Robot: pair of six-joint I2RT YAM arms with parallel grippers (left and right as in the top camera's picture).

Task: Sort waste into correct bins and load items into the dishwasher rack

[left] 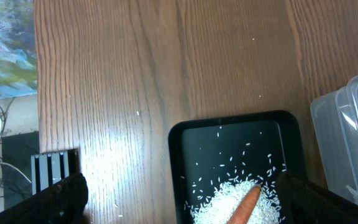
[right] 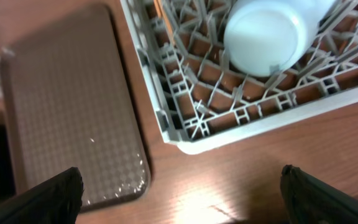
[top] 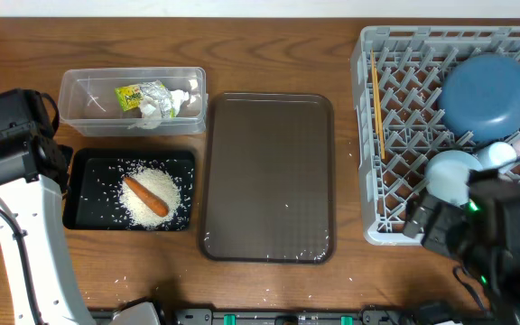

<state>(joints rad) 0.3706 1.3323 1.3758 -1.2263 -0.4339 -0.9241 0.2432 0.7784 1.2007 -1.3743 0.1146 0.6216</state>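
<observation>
Status: sort and load look complete, judging by where things lie.
- Tub (top: 134,74) at 10 o'clock on the table: wrapper (top: 134,95) and paper (top: 171,102) inside.
- Black tray (top: 88,194) at 8 o'clock: rice (top: 165,185) heaped in it, carrot (top: 144,196) lying across the heap.
- Rack (top: 422,36) at 3 o'clock: plate (top: 486,95) at its 1 o'clock, bowl (top: 452,173) at its 6 o'clock, cups (top: 495,153) just beside the bowl, chopsticks (top: 377,104) along its 9 o'clock wall.
- Brown tray (top: 269,171) in the middle holds nothing but a speck or two, possibly stray grains.

Grippers:
- Left gripper (left: 182,182): fingers spread wide, nothing between them. It hangs over the black tray's 9 o'clock end.
- Right gripper (right: 180,173): fingers wide, empty. It is over the rack's 7 o'clock corner.

Step in hand (judgement): the last check. The next move probably calls for lifting both arms straight up and then outward. A few grains on the bare wood near the black tray could be left.

Room:
- The left arm has open wood at 9 and 6 o'clock of the black tray. The tub wall lies close on the far side.
- The right arm should mind the rack's raised rim and pegs. The table is free at 6 o'clock of the rack.
- The gap between the rack and the brown tray is narrow.
</observation>
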